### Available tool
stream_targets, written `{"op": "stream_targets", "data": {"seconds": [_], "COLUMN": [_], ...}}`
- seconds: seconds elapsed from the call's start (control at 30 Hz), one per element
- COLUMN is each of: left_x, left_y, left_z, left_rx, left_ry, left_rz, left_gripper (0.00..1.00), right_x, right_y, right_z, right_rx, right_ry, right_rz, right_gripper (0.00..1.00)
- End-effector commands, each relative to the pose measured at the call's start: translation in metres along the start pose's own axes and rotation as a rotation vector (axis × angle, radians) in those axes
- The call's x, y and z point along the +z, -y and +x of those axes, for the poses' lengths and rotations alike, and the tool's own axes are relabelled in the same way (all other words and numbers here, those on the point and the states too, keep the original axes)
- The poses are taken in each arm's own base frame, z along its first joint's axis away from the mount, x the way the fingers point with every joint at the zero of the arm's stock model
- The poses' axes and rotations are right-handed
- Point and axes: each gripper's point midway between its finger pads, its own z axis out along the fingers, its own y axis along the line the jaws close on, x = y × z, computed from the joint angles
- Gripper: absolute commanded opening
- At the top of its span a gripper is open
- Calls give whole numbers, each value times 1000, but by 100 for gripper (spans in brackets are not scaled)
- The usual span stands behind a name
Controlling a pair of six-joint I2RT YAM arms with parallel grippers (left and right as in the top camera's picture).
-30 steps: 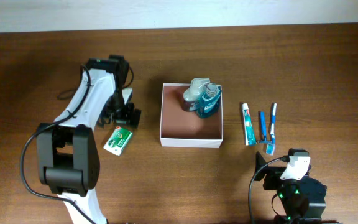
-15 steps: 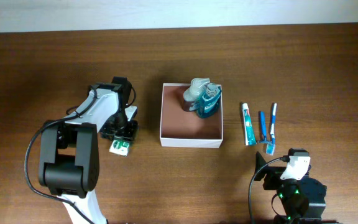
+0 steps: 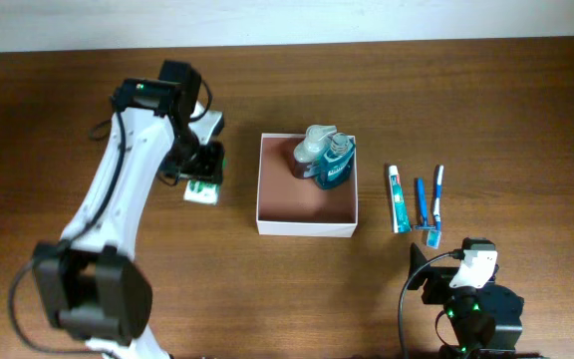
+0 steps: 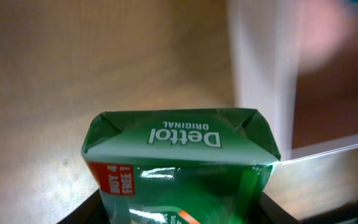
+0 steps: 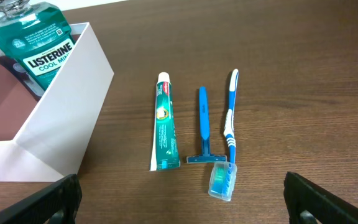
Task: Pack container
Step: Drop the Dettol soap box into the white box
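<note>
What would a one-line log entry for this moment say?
left end effector: shut on carton, beside container | right end effector: open, empty, near toothpaste, razor, toothbrush | container: holds mouthwash | carton: not yet packed

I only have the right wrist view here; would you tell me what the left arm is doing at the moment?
Observer: The left gripper is shut on a green-and-white Dettol carton.
Operator: Thank you. Is the carton over the container yet?
Observer: No; from overhead it sits left of the container, outside its left wall, over the table.
Operator: And is there room inside?
Observer: Yes; the mouthwash bottle stands in the far right corner, and the near and left parts of the floor are bare.
</note>
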Motion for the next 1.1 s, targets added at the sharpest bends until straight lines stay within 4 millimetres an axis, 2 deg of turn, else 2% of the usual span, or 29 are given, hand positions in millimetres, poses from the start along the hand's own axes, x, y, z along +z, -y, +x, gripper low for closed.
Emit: {"op": "stream_targets", "data": {"seconds": [0.0, 0.07, 0.13, 0.2, 0.27, 0.4, 0.5, 0.53, 0.57, 0.6, 0.63, 0.67, 0.73, 0.8, 0.83, 0.9, 1.0, 1.07], "left_x": [-34, -34, -25, -15, 3, 41, 61, 66, 70, 71, 72, 70, 60, 51, 36, 20, -15, -48], "left_y": [43, 60, 85, 94, 93, 102, 100, 100, 100, 100, 100, 100, 100, 101, 103, 105, 104, 94], "left_z": [-19, -29, -43, -50, -56, -66, -68, -69, -70, -71, -72, -73, -77, -79, -80, -81, -77, -69], "left_rx": [-11, -8, 11, 15, -32, -24, -29, -32, -32, -32, -31, -31, -33, -32, -29, -27, -16, -24], "left_ry": [166, 205, 239, 249, 239, 192, 162, 156, 152, 155, 158, 164, 184, 197, 214, 232, 262, 293], "left_rz": [75, 89, 110, 89, 24, 25, 18, 16, 16, 17, 17, 18, 23, 25, 29, 33, 16, -50], "left_gripper": [30, 30, 31, 31, 31, 35, 38, 41, 46, 56, 60, 65, 99, 99, 99, 99, 99, 100], "right_x": [1, 1, 1, 1, 1, 1, 1, 1, 1, 1, 1, 1, 1, 1, 1, 1, 1, 1], "right_y": [1, 1, 1, 1, 1, 1, 1, 1, 1, 1, 1, 1, 1, 1, 1, 1, 1, 1], "right_z": [1, 1, 1, 1, 1, 1, 1, 1, 1, 1, 1, 1, 1, 1, 1, 1, 1, 1], "right_rx": [3, 3, 3, 3, 3, 3, 3, 3, 3, 3, 3, 3, 3, 3, 3, 3, 3, 3], "right_ry": [2, 2, 2, 2, 1, 1, 1, 1, 1, 2, 1, 1, 1, 2, 2, 1, 2, 2], "right_rz": [3, 3, 3, 3, 3, 3, 3, 3, 3, 3, 3, 3, 3, 3, 3, 3, 4, 3], "right_gripper": [99, 99, 99, 99, 99, 99, 99, 99, 99, 99, 99, 99, 99, 99, 99, 99, 99, 99]}}
